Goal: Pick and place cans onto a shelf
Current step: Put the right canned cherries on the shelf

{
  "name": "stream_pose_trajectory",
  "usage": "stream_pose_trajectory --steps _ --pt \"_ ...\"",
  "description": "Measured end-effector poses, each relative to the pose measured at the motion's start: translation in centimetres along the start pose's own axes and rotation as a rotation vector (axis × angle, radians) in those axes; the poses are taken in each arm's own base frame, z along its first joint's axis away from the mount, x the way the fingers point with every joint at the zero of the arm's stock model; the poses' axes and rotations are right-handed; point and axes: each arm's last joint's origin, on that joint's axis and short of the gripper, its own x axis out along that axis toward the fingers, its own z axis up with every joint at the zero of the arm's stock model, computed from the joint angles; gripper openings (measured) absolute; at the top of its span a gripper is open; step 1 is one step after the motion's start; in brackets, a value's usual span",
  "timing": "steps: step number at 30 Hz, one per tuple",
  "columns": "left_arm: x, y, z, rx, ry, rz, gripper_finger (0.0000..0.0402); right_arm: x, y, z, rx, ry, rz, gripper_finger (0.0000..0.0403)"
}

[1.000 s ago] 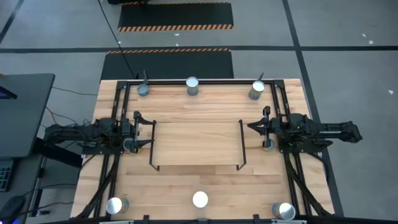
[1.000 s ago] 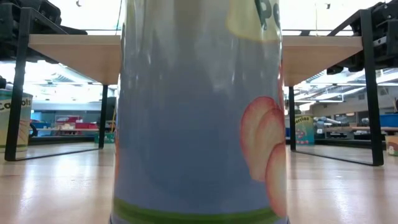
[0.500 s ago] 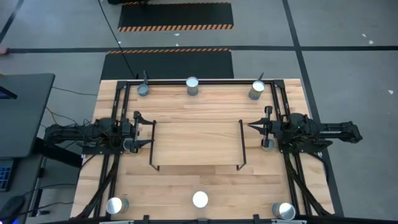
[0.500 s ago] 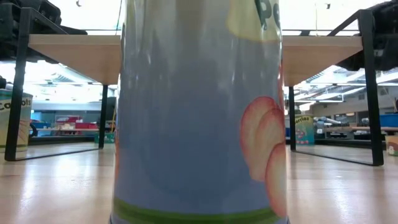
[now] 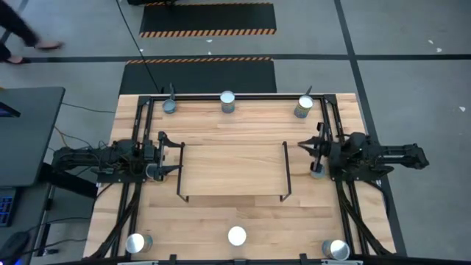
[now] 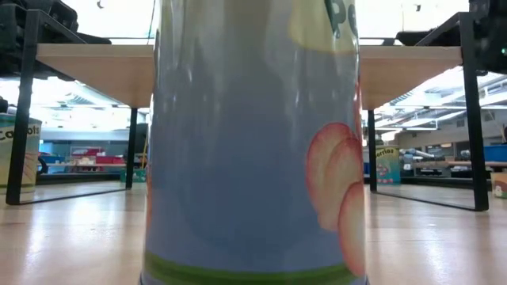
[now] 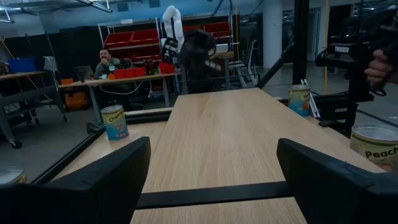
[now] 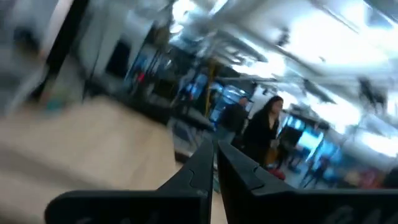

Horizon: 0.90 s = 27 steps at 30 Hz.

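The shelf (image 5: 232, 171) stands at the table's middle, a light-wood board (image 6: 103, 67) on black wire end frames. Several cans stand on the table. Three are along the far edge (image 5: 227, 101), three along the near edge (image 5: 236, 236), and one is beside each arm (image 5: 153, 171) (image 5: 316, 171). The near-middle can (image 6: 253, 142) fills the low view. My left gripper (image 5: 174, 157) (image 7: 211, 174) is open and empty at the shelf's left end. My right gripper (image 5: 303, 145) (image 8: 213, 155) is shut and empty beside the shelf's right end, just far of the can there.
The black rail frame (image 5: 235, 96) edges the table's far side. Arm bases stand at both sides. People show in the room beyond the table (image 7: 109, 62) (image 8: 261, 134), and a hand shows at the left wrist view's edge (image 7: 379, 62). A person walks on the floor far left (image 5: 18, 33).
My right gripper has drawn back a little toward the table's right and far edges. It has risen and tipped, its fingers staying shut. The can beside it shows more fully now. A person has walked into the high view at the far left.
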Motion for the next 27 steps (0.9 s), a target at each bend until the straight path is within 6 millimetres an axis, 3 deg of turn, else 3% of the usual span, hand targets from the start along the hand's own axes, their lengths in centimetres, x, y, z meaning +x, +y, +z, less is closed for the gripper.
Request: stream_pose_trajectory --steps 3,14,21,27 --pt "0.0 0.0 0.0 0.000 0.000 0.000 0.0357 0.0 -0.9 0.9 0.217 -0.014 -0.188 0.0024" --pt "0.0 0.0 0.0 0.000 0.000 0.000 0.0357 2.2 -2.5 3.9 0.288 0.184 -0.255 0.0009" --pt "0.0 0.0 0.0 0.000 0.000 0.000 0.0357 3.3 -3.9 6.5 0.387 0.522 -0.356 0.0024" --pt "0.0 0.0 0.0 0.000 0.000 0.000 0.0357 3.3 -4.8 8.5 0.483 0.844 -0.367 0.0076"
